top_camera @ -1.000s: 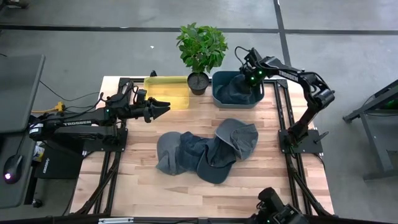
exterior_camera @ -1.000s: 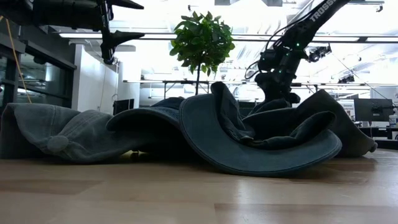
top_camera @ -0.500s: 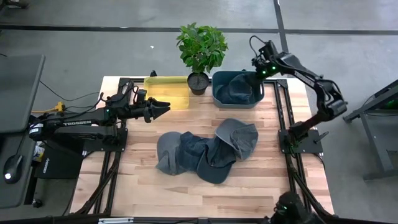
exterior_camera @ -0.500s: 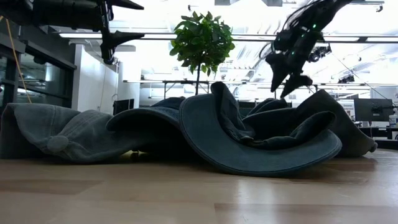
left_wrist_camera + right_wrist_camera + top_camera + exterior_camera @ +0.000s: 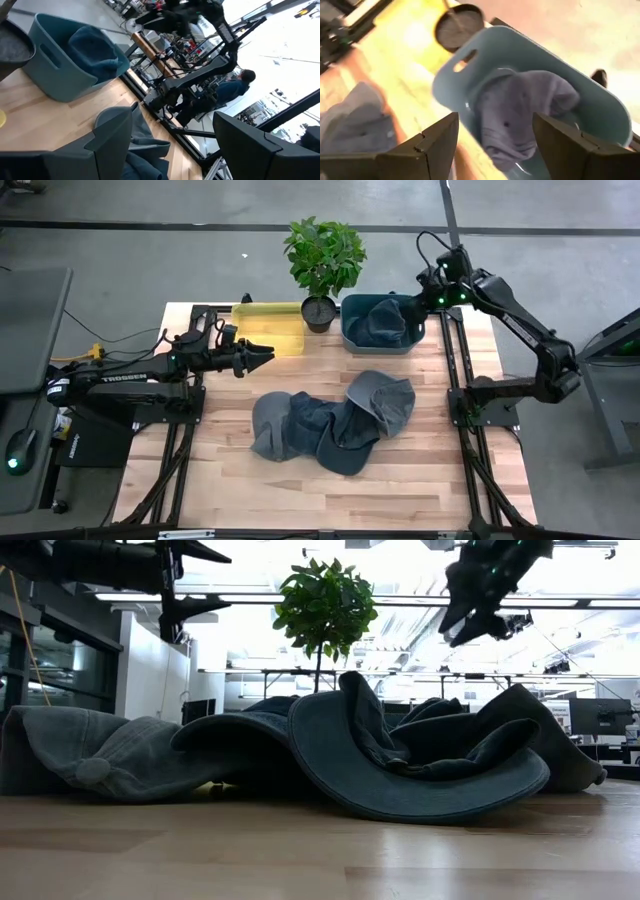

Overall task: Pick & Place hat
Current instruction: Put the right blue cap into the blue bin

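Note:
Several dark blue-grey caps [image 5: 330,422] lie in a heap on the wooden table's middle, resting on their brims and crowns [image 5: 400,760]. One more cap [image 5: 382,320] lies inside the blue-grey bin [image 5: 350,330] at the far edge; it also shows in the right wrist view [image 5: 520,110]. My right gripper [image 5: 428,288] is open and empty, raised above the bin's right end [image 5: 470,615]. My left gripper [image 5: 265,352] is open and empty, held high over the table's left part, near the yellow tray.
A potted plant [image 5: 322,265] stands at the far edge between the yellow tray [image 5: 268,325] and the bin. Bare wood lies along the table's near edge [image 5: 320,490]. A person [image 5: 235,87] sits in the room beyond the table.
My right gripper has risen out of the bin and drawn back toward the table's right far corner, empty; the cap stays in the bin.

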Controlling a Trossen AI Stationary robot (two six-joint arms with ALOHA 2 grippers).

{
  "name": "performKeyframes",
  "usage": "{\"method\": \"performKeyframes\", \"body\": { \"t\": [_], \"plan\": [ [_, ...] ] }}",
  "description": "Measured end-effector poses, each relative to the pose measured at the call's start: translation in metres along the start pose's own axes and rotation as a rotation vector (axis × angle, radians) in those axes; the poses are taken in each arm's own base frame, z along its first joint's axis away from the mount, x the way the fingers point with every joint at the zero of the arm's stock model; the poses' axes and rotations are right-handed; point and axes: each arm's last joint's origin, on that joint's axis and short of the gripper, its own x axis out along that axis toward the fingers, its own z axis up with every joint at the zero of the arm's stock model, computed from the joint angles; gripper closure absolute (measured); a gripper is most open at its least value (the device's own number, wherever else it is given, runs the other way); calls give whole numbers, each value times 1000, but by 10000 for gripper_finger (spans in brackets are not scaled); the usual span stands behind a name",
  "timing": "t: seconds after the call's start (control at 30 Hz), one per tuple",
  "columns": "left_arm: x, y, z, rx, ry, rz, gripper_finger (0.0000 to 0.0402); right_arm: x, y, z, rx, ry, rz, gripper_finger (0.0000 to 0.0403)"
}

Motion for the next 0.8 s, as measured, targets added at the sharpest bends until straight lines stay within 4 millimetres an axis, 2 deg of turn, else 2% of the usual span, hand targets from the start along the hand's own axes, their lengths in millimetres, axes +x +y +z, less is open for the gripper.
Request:
{"method": "performKeyframes", "body": {
  "t": [0.37,0.6,0.8],
  "plan": [
    [2,5,-6,-117,75,26,126,-15,47,-16,-133,40,124,155],
    [18,17,-18,-257,192,80,126,-13,63,-30,-182,149,145,155],
    [42,20,-29,-248,314,101,126,-8,70,-42,-220,183,133,155]
  ]
}}
